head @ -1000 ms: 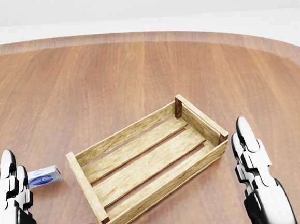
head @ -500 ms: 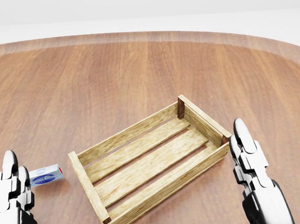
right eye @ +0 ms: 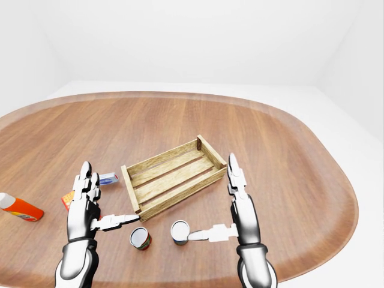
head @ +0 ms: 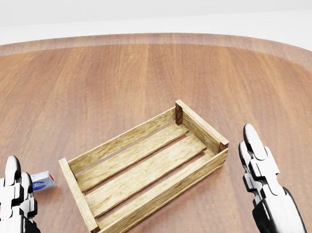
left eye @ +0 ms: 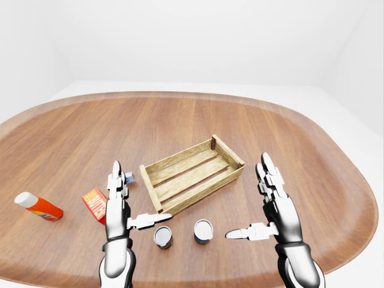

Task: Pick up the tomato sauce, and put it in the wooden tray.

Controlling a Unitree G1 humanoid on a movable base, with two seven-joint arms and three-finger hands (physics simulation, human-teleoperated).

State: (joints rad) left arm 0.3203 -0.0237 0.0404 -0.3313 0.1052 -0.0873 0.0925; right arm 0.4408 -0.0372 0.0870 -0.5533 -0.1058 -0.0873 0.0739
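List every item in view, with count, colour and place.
wooden tray: one, light wood, empty, middle of the table.
cans: two, metal tops, upright, below the tray in the left-eye view.
bottle: one, orange with a white cap, lying at far left.
carton: one, orange-red, left of the tray.
small box: one, blue and white, beside the tray's left end.
table: one, brown wood, rounded.
left robot hand: white and black, fingers spread, empty.
right robot hand: white and black, fingers spread, empty.

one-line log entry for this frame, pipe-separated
phase: pre-grasp | left hand: open, empty | right hand: open, empty | wooden tray: empty | two cans: upright, below tray in left-eye view | sauce: not picked
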